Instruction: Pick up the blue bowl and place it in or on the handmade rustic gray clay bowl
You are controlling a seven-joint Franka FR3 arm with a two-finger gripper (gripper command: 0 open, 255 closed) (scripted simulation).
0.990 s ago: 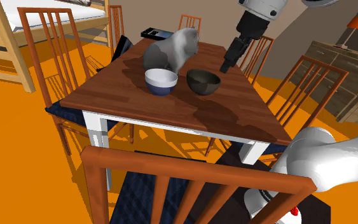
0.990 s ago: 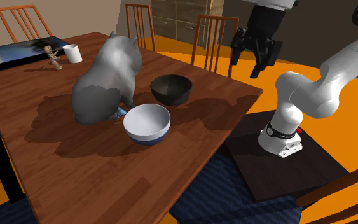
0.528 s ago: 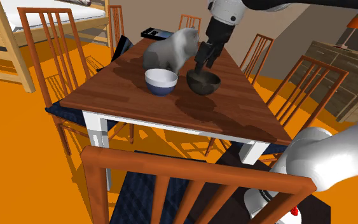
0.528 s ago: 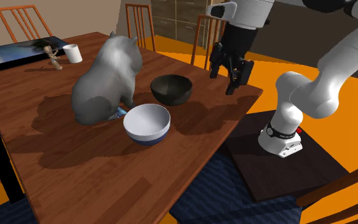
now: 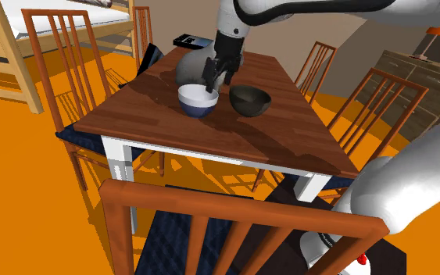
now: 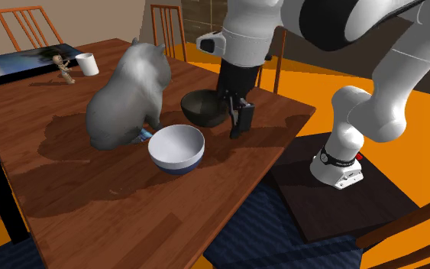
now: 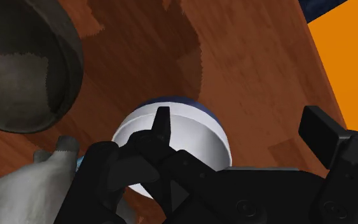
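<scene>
The blue bowl (image 5: 198, 100), white inside, stands on the wooden table (image 5: 288, 141) beside the dark grey clay bowl (image 5: 250, 100). My black gripper (image 5: 215, 76) hangs open just above the blue bowl's rim on the side away from the clay bowl. In the second exterior view the gripper (image 6: 237, 116) is low to the right of the blue bowl (image 6: 177, 149). In the wrist view the gripper (image 7: 238, 121) straddles the rim: one finger is over the blue bowl's (image 7: 190, 137) white inside, the other over bare table. The clay bowl (image 7: 25, 63) lies close by.
A large grey cat figure (image 6: 125, 95) sits right behind the blue bowl, touching or nearly touching it. A white mug (image 6: 88, 64), a small figurine (image 6: 66, 67) and a dark tablet (image 6: 7, 65) lie at the table's far end. Wooden chairs (image 5: 62, 55) ring the table.
The arm has swung from beyond the table's edge, over the clay bowl, and come down over the blue bowl. The fingers stayed open. Neither bowl has moved.
</scene>
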